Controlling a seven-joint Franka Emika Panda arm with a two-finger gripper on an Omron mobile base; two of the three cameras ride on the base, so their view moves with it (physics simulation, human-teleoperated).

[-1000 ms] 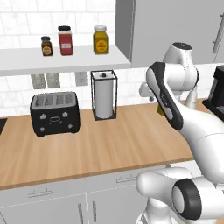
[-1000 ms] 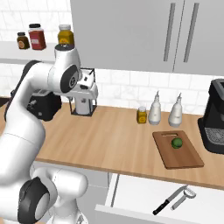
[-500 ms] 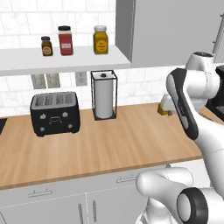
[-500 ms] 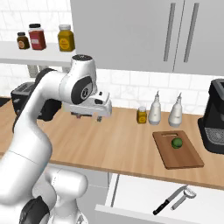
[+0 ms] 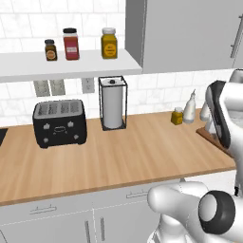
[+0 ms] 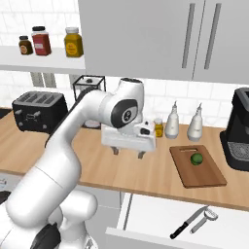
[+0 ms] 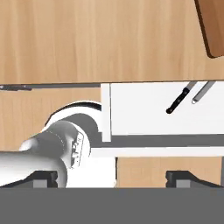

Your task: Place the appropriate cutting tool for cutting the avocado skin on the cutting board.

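Seen from the camera behind the arm on its left, the light wooden table (image 5: 118,152) runs across the picture with a black toaster (image 5: 59,122) standing towards its left end and a paper towel roll in a black wire holder (image 5: 113,103) just beside it. Above them a white shelf (image 5: 66,66) carries three jars, a small dark one, a red one and a yellow one. Far along the table near the wall stand a small yellow jar (image 5: 177,116) and a white bottle (image 5: 190,107), and a corner of the cutting board (image 5: 212,137) peeks out from behind the white arm.

From the right-hand camera the claw (image 6: 128,151) hangs above the table with its two fingers pointing down, spread wide and holding nothing. The cutting board (image 6: 197,166) lies flat to its right, well apart from it, near a black coffee machine (image 6: 239,129). The avocado (image 6: 196,158) sits on the far half of the board. Below the table's front edge a white drawer (image 6: 185,221) stands pulled out (quite far, it seems), and in it lie a black-handled knife (image 6: 186,223) and, just beside it, a grey peeler (image 6: 206,218).

Looking down from the hand camera, the claw's two dark tips (image 7: 43,179) stand far apart. The drawer (image 7: 144,109) holds the knife (image 7: 179,100) and the peeler (image 7: 202,92) side by side, and a corner of the cutting board (image 7: 213,26) shows at the upper right.
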